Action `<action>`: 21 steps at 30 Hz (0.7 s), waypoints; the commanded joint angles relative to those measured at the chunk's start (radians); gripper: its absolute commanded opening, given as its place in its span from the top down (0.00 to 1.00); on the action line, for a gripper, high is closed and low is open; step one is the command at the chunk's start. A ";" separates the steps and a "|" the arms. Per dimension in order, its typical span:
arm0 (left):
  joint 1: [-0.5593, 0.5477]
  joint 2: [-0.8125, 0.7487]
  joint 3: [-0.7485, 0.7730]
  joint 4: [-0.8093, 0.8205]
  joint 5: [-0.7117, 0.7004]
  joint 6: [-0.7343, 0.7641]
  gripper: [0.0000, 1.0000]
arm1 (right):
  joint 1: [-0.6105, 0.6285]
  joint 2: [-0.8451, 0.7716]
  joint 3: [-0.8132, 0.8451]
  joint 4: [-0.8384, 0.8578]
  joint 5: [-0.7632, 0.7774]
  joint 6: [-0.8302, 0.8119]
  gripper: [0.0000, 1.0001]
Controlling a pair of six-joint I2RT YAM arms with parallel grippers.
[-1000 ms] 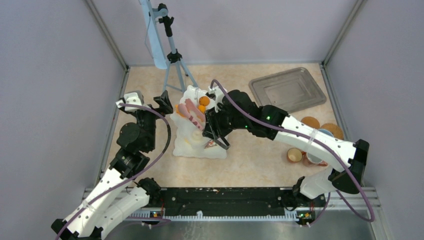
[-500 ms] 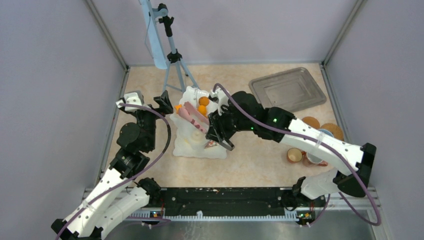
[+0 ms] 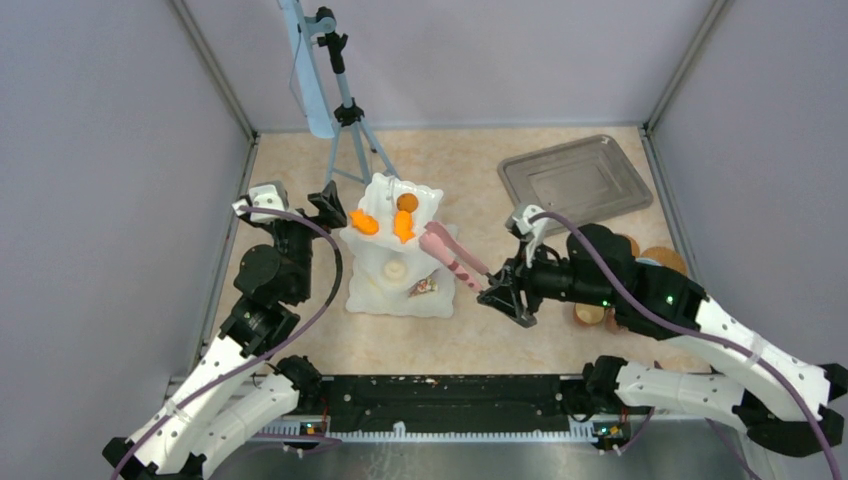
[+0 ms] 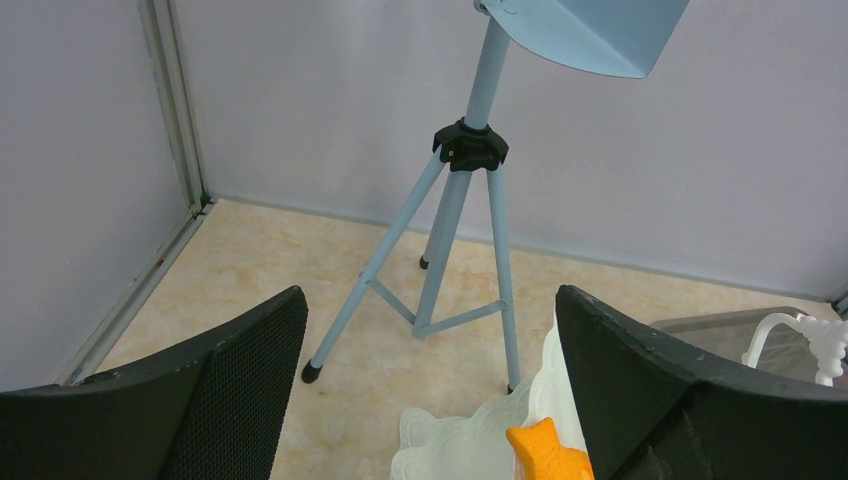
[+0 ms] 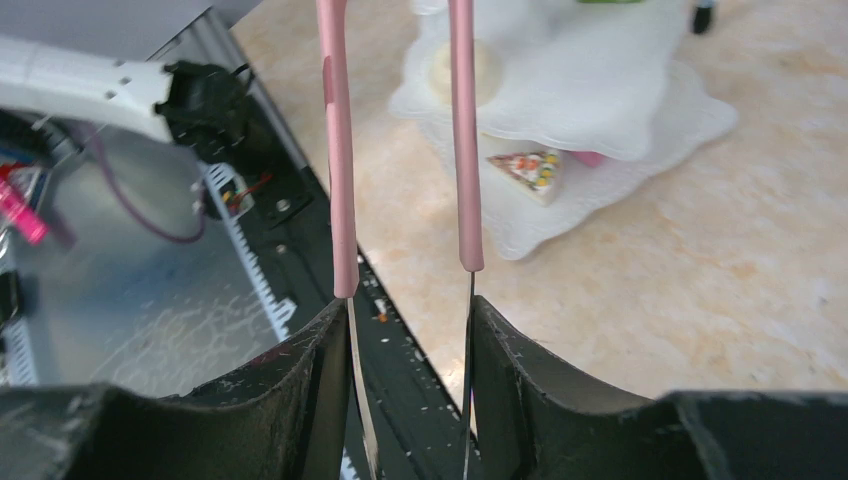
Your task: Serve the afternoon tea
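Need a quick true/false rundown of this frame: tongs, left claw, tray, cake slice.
1. The right claw grips the pink tongs. True.
2. The orange pastries lie in the metal tray. False: the tray is bare; they sit on the top tier of the white tiered stand.
3. The left claw is open and holds nothing. True.
4. The cake slice is on the stand's top tier. False: it lies on the bottom tier.
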 commanded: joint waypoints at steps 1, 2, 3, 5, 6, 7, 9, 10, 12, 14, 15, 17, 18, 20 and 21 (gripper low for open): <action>0.010 0.006 0.009 0.042 0.006 0.002 0.01 | -0.127 -0.074 -0.084 0.080 0.080 0.032 0.57; 0.011 0.004 0.009 0.042 0.008 0.001 0.01 | -0.166 -0.088 -0.119 0.106 0.095 0.032 0.57; 0.012 0.003 0.008 0.041 0.010 0.000 0.01 | -0.210 -0.093 -0.133 0.129 0.116 0.033 0.57; 0.011 0.001 0.008 0.041 0.013 -0.002 0.01 | -0.320 -0.078 -0.178 0.185 0.149 0.044 0.57; 0.012 0.001 0.008 0.041 0.014 -0.003 0.01 | -0.407 -0.037 -0.184 0.206 0.161 0.058 0.58; 0.012 -0.001 0.007 0.040 0.015 -0.004 0.01 | -0.475 0.006 -0.186 0.224 0.167 0.083 0.59; 0.013 -0.003 0.009 0.038 0.018 -0.007 0.01 | -0.610 0.114 -0.176 0.258 0.173 0.152 0.60; 0.012 -0.004 0.008 0.038 0.019 -0.007 0.01 | -0.677 0.185 -0.160 0.267 0.172 0.192 0.60; 0.013 -0.006 0.007 0.038 0.021 -0.010 0.01 | -0.771 0.335 -0.107 0.274 0.178 0.248 0.61; 0.013 -0.007 0.007 0.035 0.026 -0.017 0.01 | -0.813 0.482 -0.032 0.289 0.194 0.281 0.62; 0.013 -0.006 0.006 0.034 0.029 -0.019 0.01 | -0.819 0.554 0.011 0.301 0.203 0.278 0.62; 0.013 -0.005 0.008 0.032 0.033 -0.020 0.01 | -0.820 0.682 0.098 0.302 0.259 0.280 0.62; 0.013 -0.005 0.008 0.032 0.034 -0.022 0.01 | -0.823 0.742 0.140 0.295 0.292 0.289 0.62; 0.012 -0.007 0.008 0.030 0.037 -0.025 0.01 | -0.835 0.842 0.215 0.284 0.350 0.321 0.62; 0.011 -0.007 0.009 0.030 0.038 -0.025 0.01 | -0.838 0.887 0.243 0.283 0.378 0.336 0.62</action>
